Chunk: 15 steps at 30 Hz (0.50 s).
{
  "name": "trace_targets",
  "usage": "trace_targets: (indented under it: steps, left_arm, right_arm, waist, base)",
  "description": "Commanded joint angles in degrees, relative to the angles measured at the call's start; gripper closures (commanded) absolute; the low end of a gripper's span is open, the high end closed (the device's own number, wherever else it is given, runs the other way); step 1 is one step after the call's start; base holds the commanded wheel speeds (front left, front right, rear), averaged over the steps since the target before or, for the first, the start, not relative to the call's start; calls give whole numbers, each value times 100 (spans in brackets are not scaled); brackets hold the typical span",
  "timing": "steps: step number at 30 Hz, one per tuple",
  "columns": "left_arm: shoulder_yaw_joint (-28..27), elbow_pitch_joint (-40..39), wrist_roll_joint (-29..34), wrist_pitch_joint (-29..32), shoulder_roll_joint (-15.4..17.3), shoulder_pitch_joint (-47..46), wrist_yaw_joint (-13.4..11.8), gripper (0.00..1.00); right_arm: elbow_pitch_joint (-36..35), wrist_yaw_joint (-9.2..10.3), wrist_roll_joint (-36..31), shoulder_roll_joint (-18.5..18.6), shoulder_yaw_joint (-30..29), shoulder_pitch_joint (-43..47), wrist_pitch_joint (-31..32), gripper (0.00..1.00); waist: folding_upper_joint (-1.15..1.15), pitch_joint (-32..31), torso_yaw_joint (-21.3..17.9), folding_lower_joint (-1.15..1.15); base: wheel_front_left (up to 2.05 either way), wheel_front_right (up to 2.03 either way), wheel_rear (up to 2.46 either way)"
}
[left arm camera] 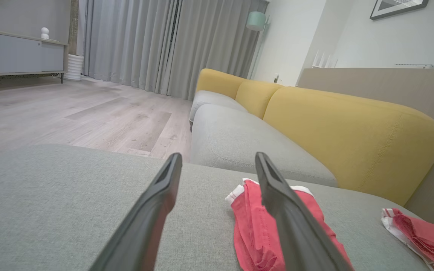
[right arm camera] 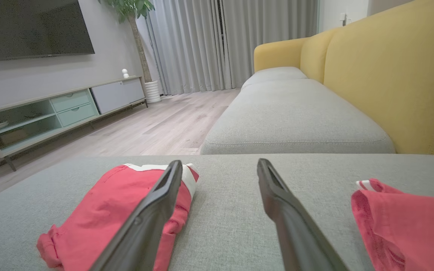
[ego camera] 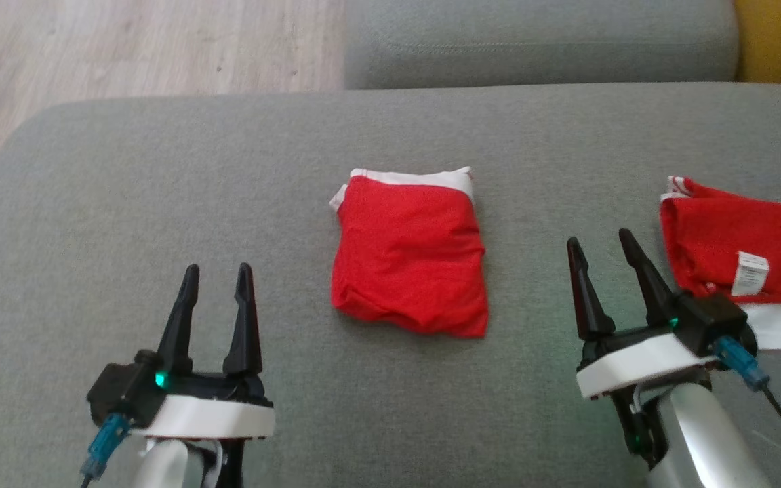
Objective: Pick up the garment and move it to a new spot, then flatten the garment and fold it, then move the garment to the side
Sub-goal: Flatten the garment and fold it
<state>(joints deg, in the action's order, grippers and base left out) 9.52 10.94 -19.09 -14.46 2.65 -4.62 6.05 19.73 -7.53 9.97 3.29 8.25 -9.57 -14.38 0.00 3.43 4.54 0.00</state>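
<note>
Red folded garment [ego camera: 409, 254] lies mid-frame; left gripper [ego camera: 217, 268] and right gripper [ego camera: 599, 237] gape empty; a one-sided pinch may unfold it.

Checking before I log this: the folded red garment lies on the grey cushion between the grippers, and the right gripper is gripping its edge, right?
Not quite. The head view shows the right gripper open and apart from the folded red garment, gripping nothing. The garment does lie on the grey cushion between it and the left gripper.
</note>
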Motion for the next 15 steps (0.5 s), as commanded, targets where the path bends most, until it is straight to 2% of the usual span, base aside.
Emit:
trace_targets:
  steps: [1,2,3,9,15]
  left_arm:
    - [-120,-200,54,-54,22,-263,13,0]
    - [-90,-205,56,-54,22,-287,17,0]
    - [-57,-211,53,-54,22,-312,20,0]
    - [103,-220,-8,-54,22,-490,29,0]
    - [339,-205,-162,-54,22,-644,4,0]
  right_arm:
    - [-213,4,-48,-40,106,-307,-62,0]
    - [-201,4,-65,-40,107,-369,-62,40]
    - [-177,4,-65,-40,113,-440,-57,100]
    - [48,4,-216,-41,259,-999,107,100]
    - [960,4,-386,-41,227,-1807,482,100]
  waist:
    - [0,107,115,0]
    - [0,156,176,0]
    - [0,221,247,0]
    - [0,597,659,0]
    - [0,931,1189,0]
  base:
    - [0,0,0]
    - [0,0,0]
    - [0,0,0]
    - [0,0,0]
    - [0,0,0]
